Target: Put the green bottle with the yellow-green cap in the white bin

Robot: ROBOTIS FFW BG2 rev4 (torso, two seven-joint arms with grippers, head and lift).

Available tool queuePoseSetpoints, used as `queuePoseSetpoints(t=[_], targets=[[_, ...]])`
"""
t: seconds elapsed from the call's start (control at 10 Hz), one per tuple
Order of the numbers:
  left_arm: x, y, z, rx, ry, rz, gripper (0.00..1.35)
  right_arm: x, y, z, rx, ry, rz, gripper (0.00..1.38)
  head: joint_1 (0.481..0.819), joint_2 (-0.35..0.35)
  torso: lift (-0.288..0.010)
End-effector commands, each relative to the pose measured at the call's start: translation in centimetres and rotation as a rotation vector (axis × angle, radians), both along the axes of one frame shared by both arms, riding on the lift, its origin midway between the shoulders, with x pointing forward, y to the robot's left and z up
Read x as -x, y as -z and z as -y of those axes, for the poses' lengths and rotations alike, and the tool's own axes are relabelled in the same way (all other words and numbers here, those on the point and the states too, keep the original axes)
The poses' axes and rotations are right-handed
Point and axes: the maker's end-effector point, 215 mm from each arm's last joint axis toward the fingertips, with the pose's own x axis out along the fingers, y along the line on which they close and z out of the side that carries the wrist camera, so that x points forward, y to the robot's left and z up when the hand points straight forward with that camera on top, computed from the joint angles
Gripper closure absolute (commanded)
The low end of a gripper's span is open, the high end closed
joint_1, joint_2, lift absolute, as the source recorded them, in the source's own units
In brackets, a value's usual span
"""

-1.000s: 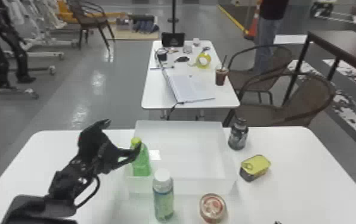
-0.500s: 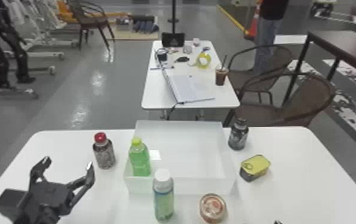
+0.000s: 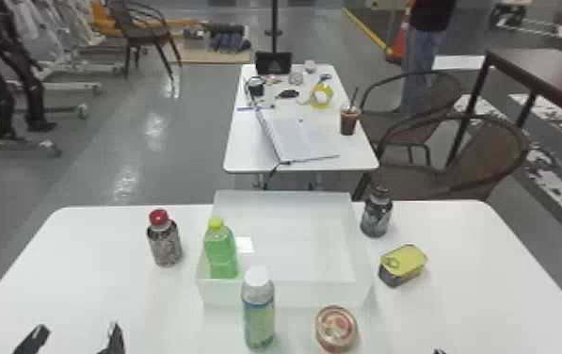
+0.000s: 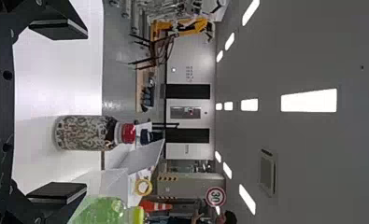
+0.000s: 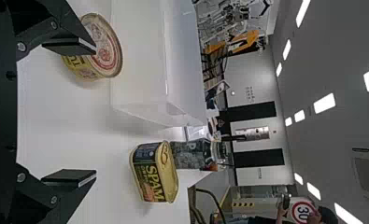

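Note:
The green bottle with the yellow-green cap [image 3: 221, 252] stands upright inside the white bin [image 3: 289, 294], in its near left corner. My left gripper [image 3: 77, 340] is at the front left of the table, clear of the bottle, its two fingertips apart. In the left wrist view my left gripper [image 4: 58, 112] is open with nothing held, and the green bottle [image 4: 100, 211] shows at the picture's edge. My right gripper [image 3: 439, 351] is parked at the front right; in the right wrist view the right gripper [image 5: 81, 112] stands open and empty.
A red-capped bottle [image 3: 165, 240] stands left of the bin. In front are a white-capped bottle [image 3: 259, 310] and a round can [image 3: 336, 328]. To its right are a dark bottle [image 3: 376, 214] and a yellow-lidded can [image 3: 403, 264].
My left gripper was at the green bottle a second ago; it has let go and drawn back toward the front left. The bottle stays in the bin, and the red-capped bottle has come into view.

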Motion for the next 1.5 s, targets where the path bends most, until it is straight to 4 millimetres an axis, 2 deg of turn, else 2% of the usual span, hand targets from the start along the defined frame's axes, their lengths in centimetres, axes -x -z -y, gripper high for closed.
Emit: queuePoseSetpoints(t=[0.0,0.4,1.4], targets=[[1.3,1.3,-0.1,0.010,-0.011,-0.026,0.15,0.2,0.1,0.0,0.000,0.000,-0.002,0.34,0.549,0.000,-0.100],[2.8,2.9,0.1,0.020,-0.011,-0.064,0.15,0.2,-0.1,0.0,0.001,0.000,0.000,0.34,0.549,0.000,-0.100],[2.6,3.4,0.9,0.059,-0.003,-0.072,0.15,0.3,0.1,0.1,-0.003,0.003,-0.004,0.34,0.549,0.000,-0.100]])
